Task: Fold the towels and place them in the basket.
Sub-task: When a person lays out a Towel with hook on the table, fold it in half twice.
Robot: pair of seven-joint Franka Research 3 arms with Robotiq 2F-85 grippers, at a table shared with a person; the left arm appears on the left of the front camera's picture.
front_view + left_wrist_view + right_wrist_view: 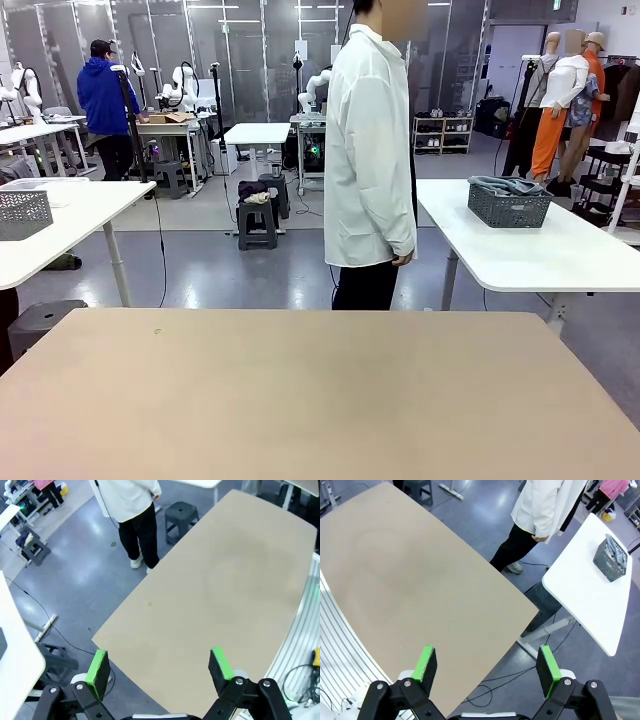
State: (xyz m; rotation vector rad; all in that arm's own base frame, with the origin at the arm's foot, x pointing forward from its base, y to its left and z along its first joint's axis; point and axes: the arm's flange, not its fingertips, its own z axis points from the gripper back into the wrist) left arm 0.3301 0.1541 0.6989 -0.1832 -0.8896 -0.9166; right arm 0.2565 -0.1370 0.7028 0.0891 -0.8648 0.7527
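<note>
- Tan table lies nearest in the front view, a plain flat top.
- Left gripper hangs high over the tan table's edge, released, with green pads wide apart.
- Right gripper also hangs high over a table edge, jaws released and spread wide.
- Person in a white coat stands at the far side, arms down.
- Basket sits on a white table at picture right, well apart from both grippers.
- Towels, blue-grey and bunched, lie in the basket, heaped above its rim.
- Grey crate sits on another white table at picture left.
</note>
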